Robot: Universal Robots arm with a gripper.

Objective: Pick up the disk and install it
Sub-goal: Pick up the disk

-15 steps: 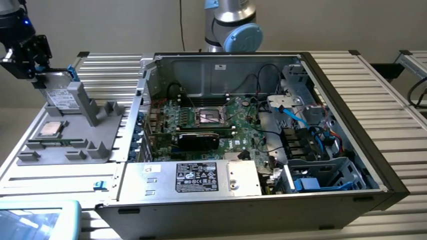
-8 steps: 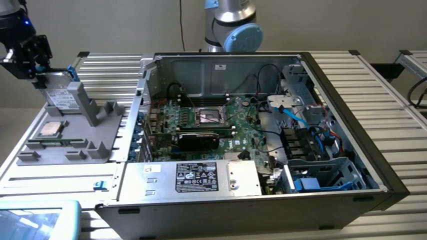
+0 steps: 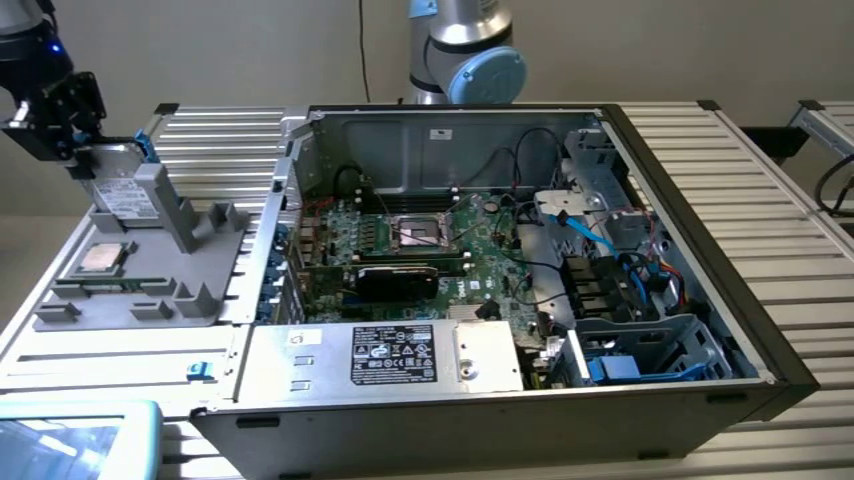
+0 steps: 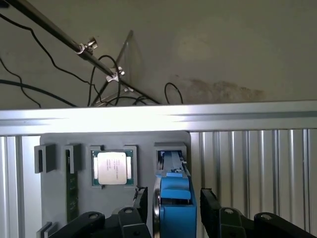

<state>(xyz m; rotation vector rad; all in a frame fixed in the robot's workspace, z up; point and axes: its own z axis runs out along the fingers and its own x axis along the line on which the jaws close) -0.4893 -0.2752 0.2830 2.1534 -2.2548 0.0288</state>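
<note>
Wide open, the pincer (image 3: pixel 70 140) hangs at the far end of the exterior view's left, just above the disk (image 3: pixel 123 195). The disk stands upright on its edge in a slot of a grey holder (image 3: pixel 134 300), its silver face and white label turned to the camera and a blue rail (image 3: pixel 142 146) running along its top corner. In the wrist view the pincer (image 4: pixel 173 198) straddles the disk (image 4: pixel 174 203). One of the black fingers (image 4: pixel 141 201) sits on each side of the blue rail, close to it, with a thin gap showing on both sides, so nothing is gripped.

The holder lies flat on the slatted metal surface (image 3: pixel 747 170). A small square chip (image 3: pixel 104 258) rests in a pocket of the holder just beside the disk's slot. The wrist view shows the same chip (image 4: pixel 112 167), with a narrow green board (image 4: pixel 72 186) standing in another slot further along.

To the exterior view's right of the holder lies an open computer case (image 3: pixel 441 150), resting on its side with the main board (image 3: pixel 414 240), cables and drive cage (image 3: pixel 654 350) exposed. A silver box with a black label (image 3: pixel 387 355) fills its near corner. The arm's base (image 3: pixel 461 50) rises behind the case.
</note>
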